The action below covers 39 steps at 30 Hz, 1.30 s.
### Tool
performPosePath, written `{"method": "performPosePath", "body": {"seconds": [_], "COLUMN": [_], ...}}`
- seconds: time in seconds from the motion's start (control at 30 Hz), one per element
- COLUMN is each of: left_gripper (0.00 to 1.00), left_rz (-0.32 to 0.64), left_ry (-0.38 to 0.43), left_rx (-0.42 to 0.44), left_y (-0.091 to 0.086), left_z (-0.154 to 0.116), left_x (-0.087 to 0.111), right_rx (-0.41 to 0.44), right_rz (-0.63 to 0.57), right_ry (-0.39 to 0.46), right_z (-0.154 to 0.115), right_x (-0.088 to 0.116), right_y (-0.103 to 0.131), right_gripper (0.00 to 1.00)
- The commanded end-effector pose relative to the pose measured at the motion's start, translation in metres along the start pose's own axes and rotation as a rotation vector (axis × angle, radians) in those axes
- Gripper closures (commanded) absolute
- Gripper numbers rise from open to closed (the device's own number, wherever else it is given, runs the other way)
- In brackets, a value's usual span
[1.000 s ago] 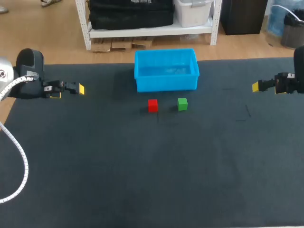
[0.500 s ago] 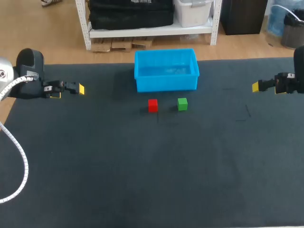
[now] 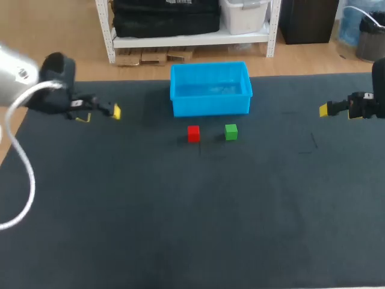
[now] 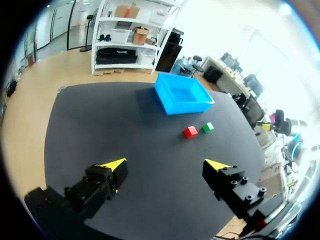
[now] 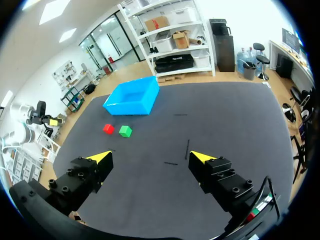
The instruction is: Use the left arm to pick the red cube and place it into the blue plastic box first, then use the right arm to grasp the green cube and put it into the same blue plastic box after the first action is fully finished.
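Observation:
A red cube (image 3: 193, 133) and a green cube (image 3: 231, 132) sit side by side on the dark mat, just in front of the blue plastic box (image 3: 210, 88), whose inside looks empty. My left gripper (image 3: 102, 114) hovers open at the far left, well left of the red cube. In the left wrist view the red cube (image 4: 190, 132), green cube (image 4: 207, 127) and box (image 4: 182, 93) lie far ahead of the open gripper (image 4: 166, 163). My right gripper (image 3: 325, 110) hangs open at the far right. The right wrist view shows the red cube (image 5: 108, 129), green cube (image 5: 125, 131) and box (image 5: 132, 96) ahead of its gripper (image 5: 150, 156).
The dark mat (image 3: 192, 217) covers the whole table. Thin scratch marks (image 3: 310, 144) lie on it right of the green cube. My left arm's white cable (image 3: 18, 150) loops over the mat's left edge.
My left arm has swung to the right, carrying its open gripper a little closer to the cubes. The right arm, cubes and box have not moved.

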State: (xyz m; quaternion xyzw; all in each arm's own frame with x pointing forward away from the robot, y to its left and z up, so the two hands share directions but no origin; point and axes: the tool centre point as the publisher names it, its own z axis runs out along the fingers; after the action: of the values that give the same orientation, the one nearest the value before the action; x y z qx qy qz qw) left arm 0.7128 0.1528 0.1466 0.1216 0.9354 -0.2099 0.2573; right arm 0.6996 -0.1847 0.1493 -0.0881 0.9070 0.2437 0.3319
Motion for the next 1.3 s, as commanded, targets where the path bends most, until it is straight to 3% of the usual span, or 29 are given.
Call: {"method": "performPosePath", "body": {"seconds": [0.03, 0.17, 0.33, 0.43, 1.2, 1.3], "left_gripper": [0.00, 0.00, 0.00, 0.00, 0.00, 0.00], "left_rz": [0.005, -0.014, -0.010, -0.034, -0.045, -0.127], "left_ry": [0.228, 0.280, 0.282, 0.283, 0.291, 0.317], "left_rx": [-0.289, -0.312, -0.306, -0.335, -0.323, -0.345], "left_y": [-0.022, -0.037, -0.051, -0.050, -0.048, -0.050], "left_z": [0.031, 0.050, 0.058, 0.059, 0.060, 0.065], "left_x": [-0.030, -0.032, -0.033, -0.033, -0.032, -0.033], "right_rx": [-0.001, -0.001, -0.001, -0.001, -0.001, -0.001], "right_rz": [0.000, 0.000, 0.000, 0.000, 0.000, 0.000], "right_ry": [0.002, 0.002, 0.002, 0.002, 0.002, 0.002], "right_z": [0.000, 0.000, 0.000, 0.000, 0.000, 0.000], "right_x": [0.000, 0.000, 0.000, 0.000, 0.000, 0.000], "right_y": [0.000, 0.000, 0.000, 0.000, 0.000, 0.000], "right_gripper": [0.00, 0.00, 0.00, 0.00, 0.00, 0.00]}}
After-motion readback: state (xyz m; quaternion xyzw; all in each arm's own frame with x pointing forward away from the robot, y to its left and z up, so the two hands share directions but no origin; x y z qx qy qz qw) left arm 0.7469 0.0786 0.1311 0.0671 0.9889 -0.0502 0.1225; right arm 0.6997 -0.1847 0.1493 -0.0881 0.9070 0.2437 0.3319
